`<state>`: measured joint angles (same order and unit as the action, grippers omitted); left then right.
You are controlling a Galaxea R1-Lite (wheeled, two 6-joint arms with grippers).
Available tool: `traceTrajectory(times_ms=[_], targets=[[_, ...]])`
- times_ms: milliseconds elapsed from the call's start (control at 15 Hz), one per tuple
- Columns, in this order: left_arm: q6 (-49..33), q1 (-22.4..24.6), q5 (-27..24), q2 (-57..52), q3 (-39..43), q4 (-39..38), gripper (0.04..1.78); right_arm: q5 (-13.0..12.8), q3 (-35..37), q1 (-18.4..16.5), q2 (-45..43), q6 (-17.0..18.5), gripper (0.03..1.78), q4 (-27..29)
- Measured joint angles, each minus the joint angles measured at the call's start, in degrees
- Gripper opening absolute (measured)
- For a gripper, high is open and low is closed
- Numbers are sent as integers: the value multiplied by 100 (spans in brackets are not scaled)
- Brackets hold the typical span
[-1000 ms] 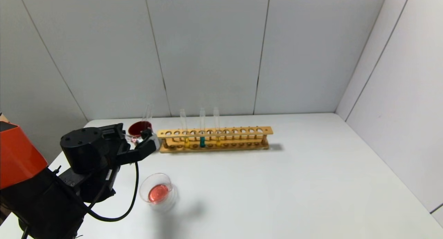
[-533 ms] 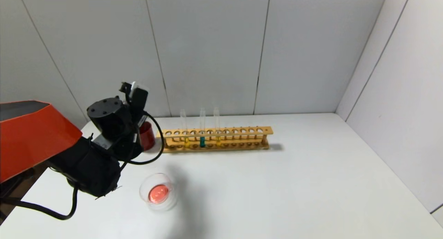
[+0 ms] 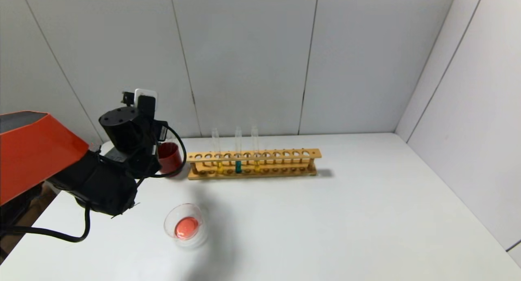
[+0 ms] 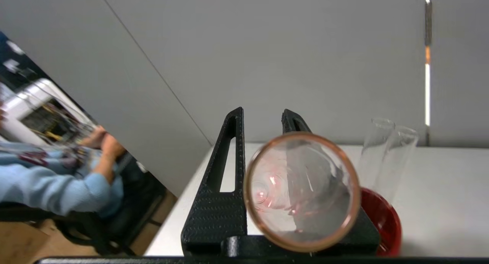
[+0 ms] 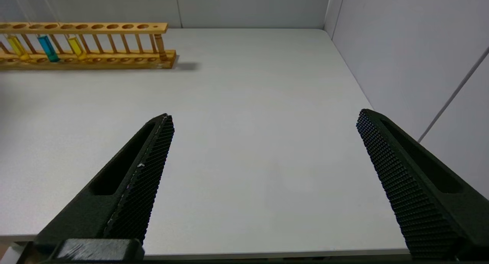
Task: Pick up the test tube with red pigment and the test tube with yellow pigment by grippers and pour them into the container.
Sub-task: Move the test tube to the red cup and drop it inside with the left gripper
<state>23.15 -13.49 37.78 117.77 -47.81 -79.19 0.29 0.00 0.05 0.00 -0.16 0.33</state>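
Observation:
My left gripper [image 4: 263,117] is shut on the test tube with red pigment [image 4: 301,191]. I see the tube mouth-on, and only reddish residue shows inside it. In the head view the left wrist [image 3: 126,130] is raised beside the dark red cup [image 3: 170,158] and hides the fingers. The container [image 3: 185,226], a clear glass dish, stands in front of it and holds red liquid. Two yellow-liquid tubes stand in the wooden rack [image 3: 285,154]. The left one [image 3: 220,166] looks about the same yellow as the right one [image 3: 256,165]. My right gripper [image 5: 264,115] is open and empty over bare table.
A teal-liquid tube [image 3: 238,166] stands between the yellow ones. The dark red cup [image 4: 384,222] holds two empty clear tubes [image 4: 386,161]. The rack [image 5: 114,27] has many empty holes. Grey walls close the back and the right side. A person sits beyond the table's left edge.
My left arm has lifted from low beside the cup and turned its wrist upward, then shifted slightly left, with the tube still in its grip. The dish, the rack and the tubes have not moved.

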Motion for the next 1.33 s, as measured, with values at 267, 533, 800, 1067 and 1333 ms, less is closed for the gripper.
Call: traceTrajectory(times_ms=[267, 533, 800, 1067, 1333], targets=[[-1185, 294, -664, -482, 206, 1014, 37, -5, 0, 5, 0, 0, 175, 0], [-1838, 556, -1251, -503, 236, 1136, 37, 0, 0, 2, 0, 0, 175, 0], [-2681, 586, -1736, -462, -37, 1949, 37, -2, 0, 5, 0, 0, 175, 0], [-3654, 645, -2376, -612, -577, 3104, 37, 0, 0, 2, 0, 2, 175, 0], [-3688, 801, -2469, -444, -929, 3137, 37, -2, 0, 2, 0, 0, 175, -2]])
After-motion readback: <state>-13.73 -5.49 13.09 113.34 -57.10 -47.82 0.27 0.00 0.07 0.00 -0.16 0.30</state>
